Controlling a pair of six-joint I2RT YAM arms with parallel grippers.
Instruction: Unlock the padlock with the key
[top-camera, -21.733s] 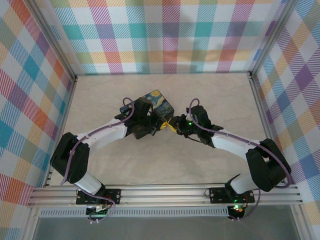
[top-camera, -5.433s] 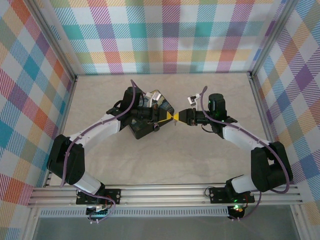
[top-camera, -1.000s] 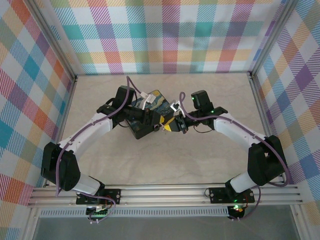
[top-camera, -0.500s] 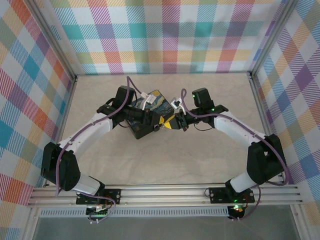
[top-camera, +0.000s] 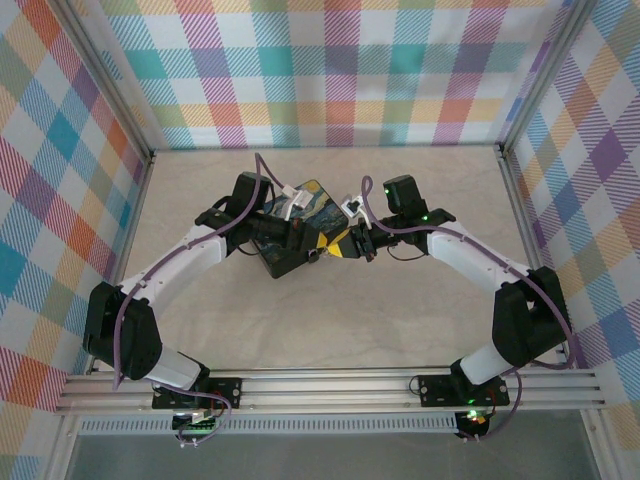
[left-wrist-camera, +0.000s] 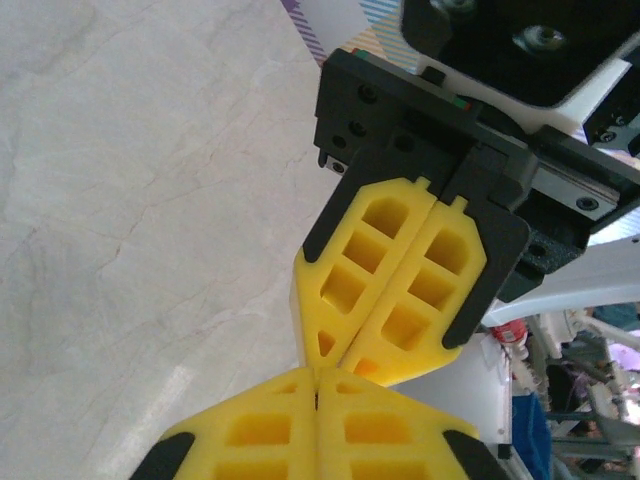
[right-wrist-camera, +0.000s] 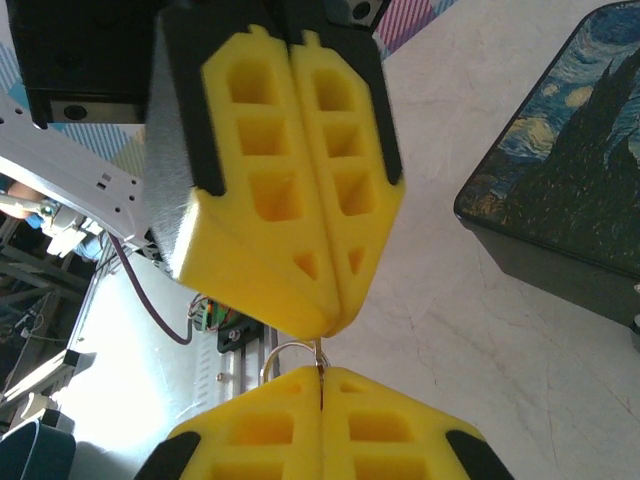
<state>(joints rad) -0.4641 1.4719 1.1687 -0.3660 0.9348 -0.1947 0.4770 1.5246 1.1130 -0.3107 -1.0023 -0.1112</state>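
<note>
Now the left gripper (top-camera: 325, 244) is shut: its yellow fingers are pressed flat together. The right gripper (top-camera: 346, 243) has been brought shut and nudged a touch upward in the overhead frame. The two are set tip to tip at the centre of that view, just right of the blue painted box (top-camera: 322, 208).

What that means for the task, as a judgement: a handover or re-grip of the key looks to be under way. The lock itself has not been reached yet.

In the right wrist view the detail is given away. The key (right-wrist-camera: 319, 354) is seen as a thin pale blade, pinched in the seam of the right gripper (right-wrist-camera: 320, 372) at the bottom centre. Its wire loop (right-wrist-camera: 283, 345) is poking out to the left. The tip of the left gripper (right-wrist-camera: 326, 325) is pressed down onto the blade's top end. Whether a real hold has been taken there cannot be told. The box (right-wrist-camera: 570, 150) is caught at the right edge, apart from both tools.

In the left wrist view the same meeting is shown from the other side. The left gripper (left-wrist-camera: 318, 372) is at the bottom and the right gripper (left-wrist-camera: 328, 356) above, both narrow. There the key is hidden in the seam.

Only overhead can the lock be guessed at: a small pale speck at the box's lower right edge is probably the padlock (top-camera: 313, 256), just left of the joined tips.
</note>
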